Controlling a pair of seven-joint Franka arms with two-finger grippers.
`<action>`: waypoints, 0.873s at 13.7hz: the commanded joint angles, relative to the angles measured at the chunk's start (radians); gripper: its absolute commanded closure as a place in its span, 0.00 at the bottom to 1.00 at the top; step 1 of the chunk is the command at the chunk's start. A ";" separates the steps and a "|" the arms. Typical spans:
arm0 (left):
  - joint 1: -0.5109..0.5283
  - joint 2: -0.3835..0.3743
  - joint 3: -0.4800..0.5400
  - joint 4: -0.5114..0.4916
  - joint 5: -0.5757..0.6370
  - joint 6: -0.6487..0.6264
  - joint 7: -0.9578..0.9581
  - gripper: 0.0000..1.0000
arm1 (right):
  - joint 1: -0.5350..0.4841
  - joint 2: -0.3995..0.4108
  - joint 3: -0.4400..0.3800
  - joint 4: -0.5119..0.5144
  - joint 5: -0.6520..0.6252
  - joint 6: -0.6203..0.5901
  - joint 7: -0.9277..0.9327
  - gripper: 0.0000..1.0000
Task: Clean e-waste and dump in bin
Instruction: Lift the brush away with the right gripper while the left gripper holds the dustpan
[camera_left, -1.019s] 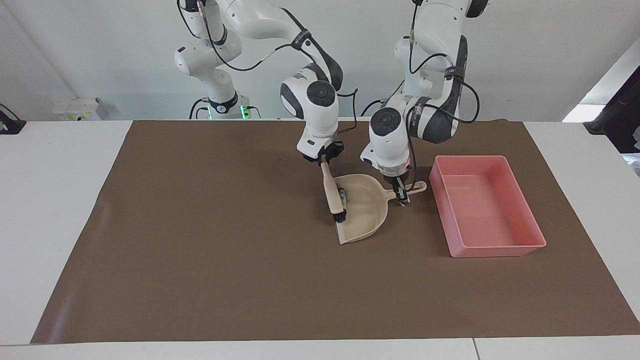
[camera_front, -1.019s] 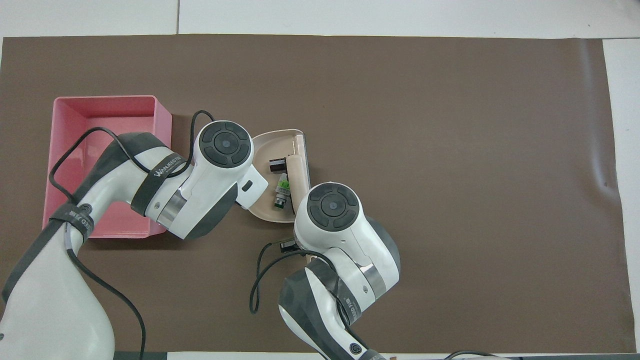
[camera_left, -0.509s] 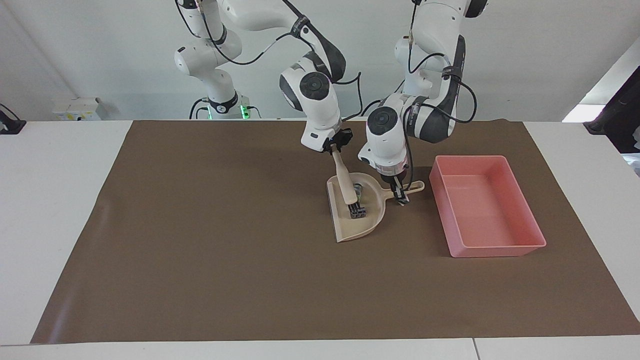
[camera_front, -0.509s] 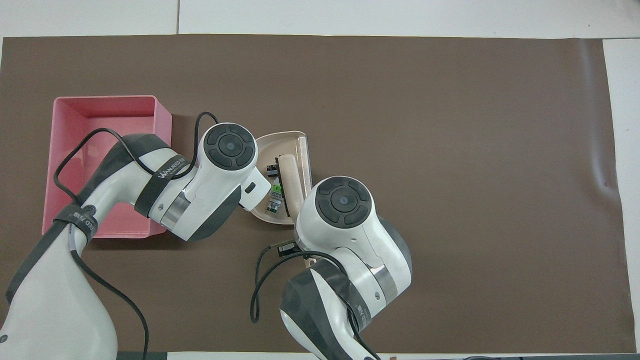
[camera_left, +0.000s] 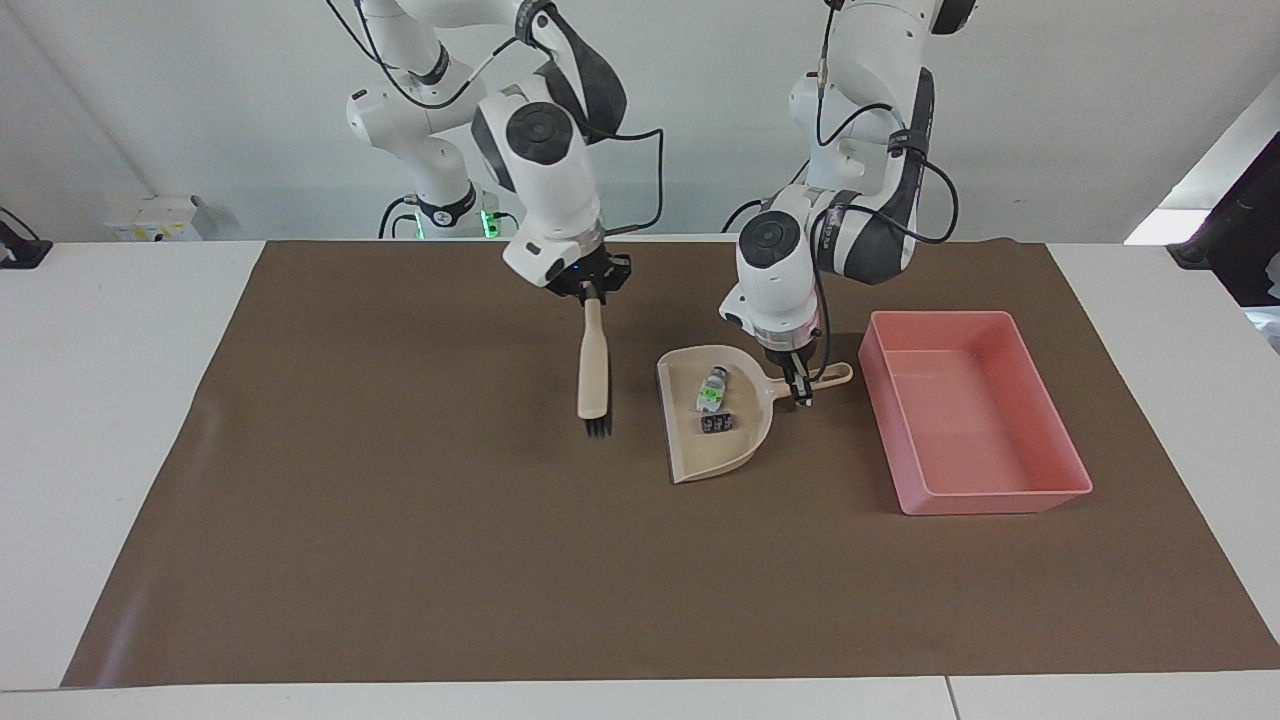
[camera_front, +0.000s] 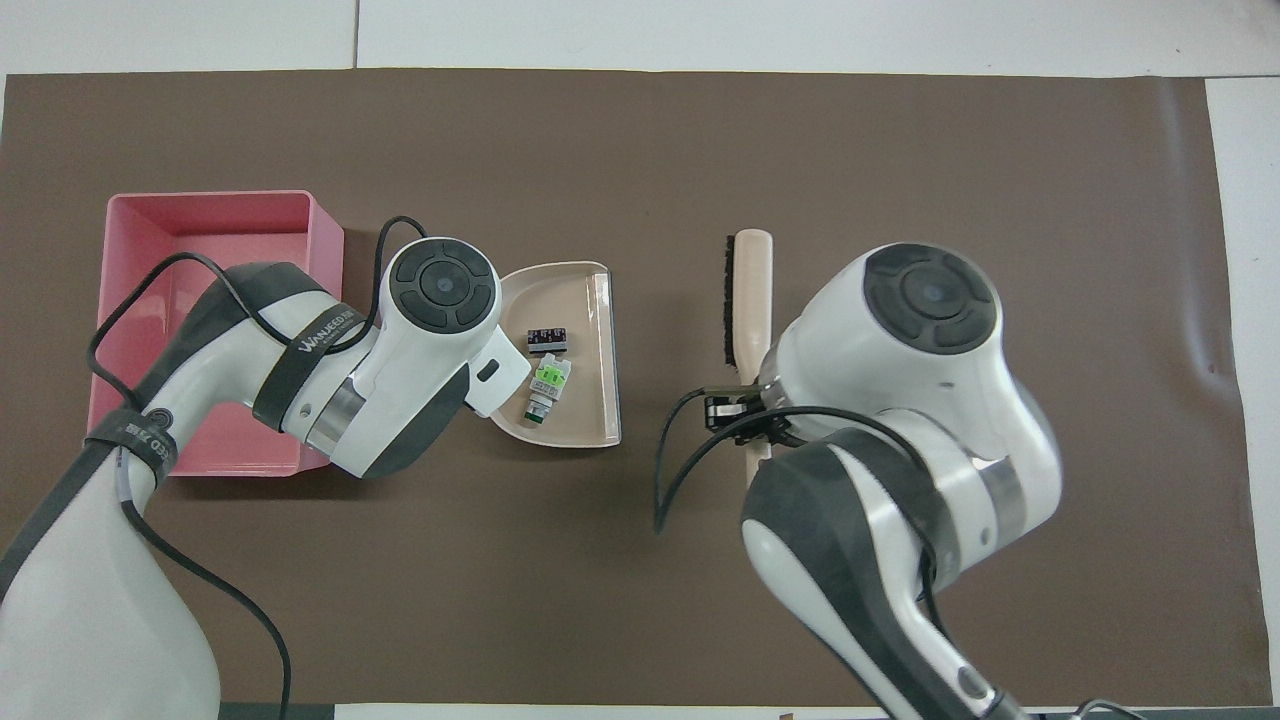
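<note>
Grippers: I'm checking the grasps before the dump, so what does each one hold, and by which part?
The right gripper holds the brush by its handle's end; the left gripper holds the dustpan by its handle.

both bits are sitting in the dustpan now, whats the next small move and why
Probably the left gripper, shut on the dustpan handle, should lift it toward the pink bin beside it: both e-waste pieces lie in the pan, and the right gripper holds the brush clear.

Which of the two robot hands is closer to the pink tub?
The left gripper: it grips the dustpan handle right beside the pink tub. The right gripper holds the brush over the mat, past the dustpan from it.
</note>
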 joint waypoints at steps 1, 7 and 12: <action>0.048 -0.046 0.000 -0.013 -0.041 0.004 0.064 1.00 | -0.118 -0.013 0.015 -0.015 -0.048 -0.027 -0.066 1.00; 0.124 -0.094 0.006 -0.011 -0.229 0.035 0.223 1.00 | -0.354 -0.031 0.015 -0.088 -0.206 -0.038 -0.497 1.00; 0.167 -0.109 0.006 -0.021 -0.352 0.081 0.327 1.00 | -0.413 -0.022 0.016 -0.151 -0.301 -0.021 -0.567 1.00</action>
